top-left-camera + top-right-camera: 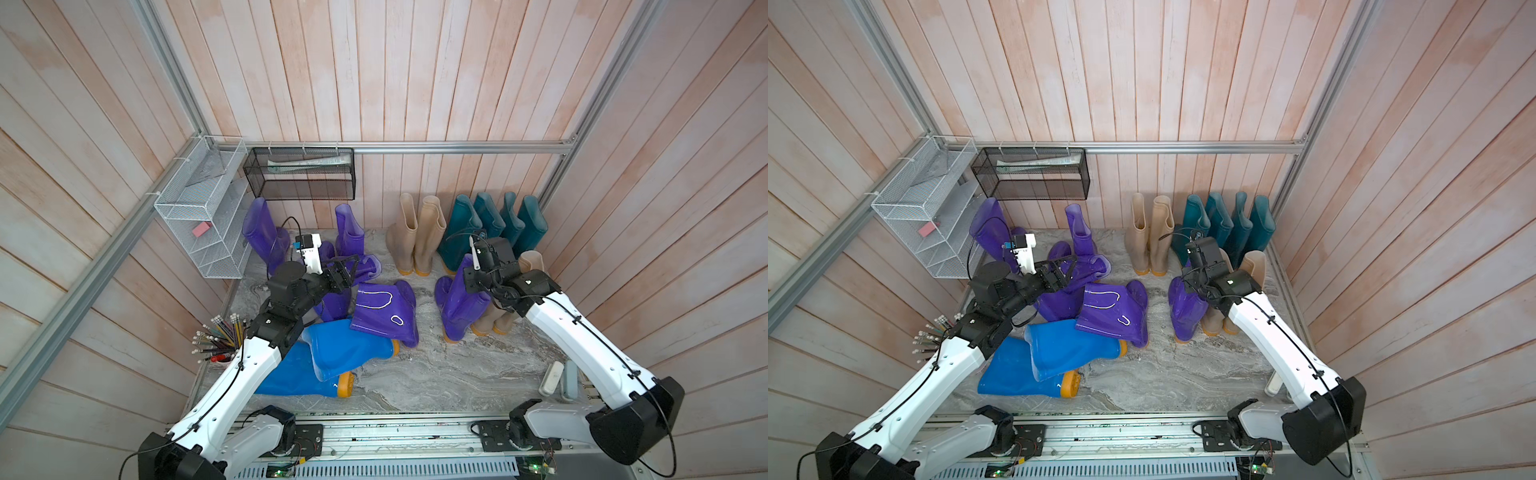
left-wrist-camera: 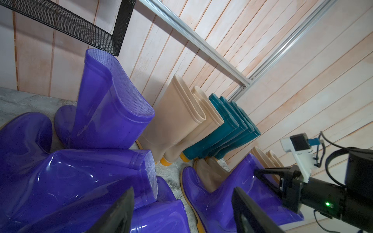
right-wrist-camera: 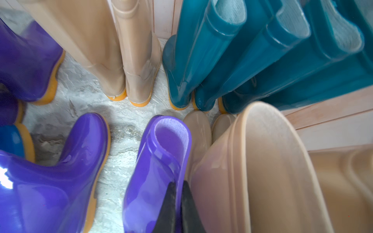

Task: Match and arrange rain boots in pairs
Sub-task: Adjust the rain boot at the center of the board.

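Observation:
My right gripper [image 3: 178,186] is shut on the top rim of an upright purple rain boot [image 1: 459,301], one finger inside the shaft and one outside. That boot stands right of centre, against a beige pair [image 1: 496,322]. My left gripper [image 2: 183,189] hangs open over a heap of purple boots [image 1: 384,311] at left centre and holds nothing. Two more purple boots [image 1: 262,232] stand upright near the back wall. Two bright blue boots [image 1: 332,353] lie on their sides at the front left. A beige pair [image 1: 415,239] and several teal boots [image 1: 494,224] stand in a row along the back.
A white wire shelf [image 1: 203,216] and a black mesh basket [image 1: 299,174] hang at the back left. A cup of pencils [image 1: 220,336] stands beside my left arm. A white and a grey bar-shaped object [image 1: 550,378] lie at the front right. Wooden walls close in three sides.

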Tool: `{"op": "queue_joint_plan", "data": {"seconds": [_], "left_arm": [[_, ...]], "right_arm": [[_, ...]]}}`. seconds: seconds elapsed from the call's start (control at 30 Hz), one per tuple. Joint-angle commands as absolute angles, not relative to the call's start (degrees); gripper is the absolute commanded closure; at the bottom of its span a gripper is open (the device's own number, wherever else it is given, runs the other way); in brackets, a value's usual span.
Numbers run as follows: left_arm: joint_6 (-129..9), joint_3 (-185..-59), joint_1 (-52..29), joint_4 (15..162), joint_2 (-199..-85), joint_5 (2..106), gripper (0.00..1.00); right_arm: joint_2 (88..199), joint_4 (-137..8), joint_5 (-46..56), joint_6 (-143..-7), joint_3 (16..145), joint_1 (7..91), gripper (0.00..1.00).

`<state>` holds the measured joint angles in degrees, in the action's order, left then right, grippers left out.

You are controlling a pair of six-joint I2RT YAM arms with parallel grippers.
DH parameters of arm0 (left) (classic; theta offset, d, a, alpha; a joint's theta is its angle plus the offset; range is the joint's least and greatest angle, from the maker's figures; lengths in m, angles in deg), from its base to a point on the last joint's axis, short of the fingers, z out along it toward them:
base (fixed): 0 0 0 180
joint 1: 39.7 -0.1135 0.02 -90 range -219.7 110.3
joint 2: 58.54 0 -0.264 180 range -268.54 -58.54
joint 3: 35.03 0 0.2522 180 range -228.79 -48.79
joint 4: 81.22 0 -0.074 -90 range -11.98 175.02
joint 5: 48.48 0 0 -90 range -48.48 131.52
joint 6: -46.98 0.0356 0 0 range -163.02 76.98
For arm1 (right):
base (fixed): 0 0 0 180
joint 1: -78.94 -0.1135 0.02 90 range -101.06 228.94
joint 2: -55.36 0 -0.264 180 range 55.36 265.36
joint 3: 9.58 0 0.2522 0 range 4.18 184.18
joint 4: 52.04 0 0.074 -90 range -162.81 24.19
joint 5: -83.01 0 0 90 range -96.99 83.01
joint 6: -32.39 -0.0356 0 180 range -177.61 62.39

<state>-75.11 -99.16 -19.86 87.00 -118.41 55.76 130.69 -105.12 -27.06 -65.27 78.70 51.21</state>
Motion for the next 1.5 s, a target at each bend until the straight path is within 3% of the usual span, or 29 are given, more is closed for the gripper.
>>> {"op": "queue_joint_plan", "data": {"seconds": [0.0,0.3,0.5,0.63,0.77,0.87,1.13,1.3,1.47], "left_arm": [[-75.6,-98.1,-20.4,88.5,-117.7,57.2,0.22],[-75.9,-97.7,-20.8,89.2,-117.2,58.3,0.21],[-75.8,-97.5,-20.9,89.5,-116.4,58.6,0.22],[-75.5,-97.5,-20.9,89.5,-116.3,58.9,0.21],[-75.1,-97.6,-20.9,89.5,-116.2,59.2,0.21],[-74.9,-97.5,-21.0,89.6,-116.2,58.9,0.21],[-74.1,-97.5,-21.2,88.5,-115.5,55.7,0.21],[-73.8,-97.3,-22.2,86.7,-113.9,49.2,0.21],[-75.5,-95.9,-24.9,87.0,-111.6,45.4,0.20]], "right_arm": [[132.2,-106.0,-28.9,-59.8,82.0,51.8,1.00],[133.9,-104.1,-32.8,-58.3,82.6,51.6,0.97],[135.4,-103.8,-32.8,-58.2,82.4,50.2,0.87],[136.9,-106.6,-35.1,-58.2,85.0,48.3,0.72],[136.3,-108.5,-37.5,-59.0,87.8,45.0,0.47],[135.7,-110.5,-39.6,-60.0,90.9,41.8,0.37],[135.6,-113.1,-47.0,-67.7,98.4,29.8,0.33],[138.4,-100.6,-46.3,-76.0,94.4,18.4,0.32],[144.0,-87.5,-38.6,-83.5,89.1,15.7,0.29]]}}
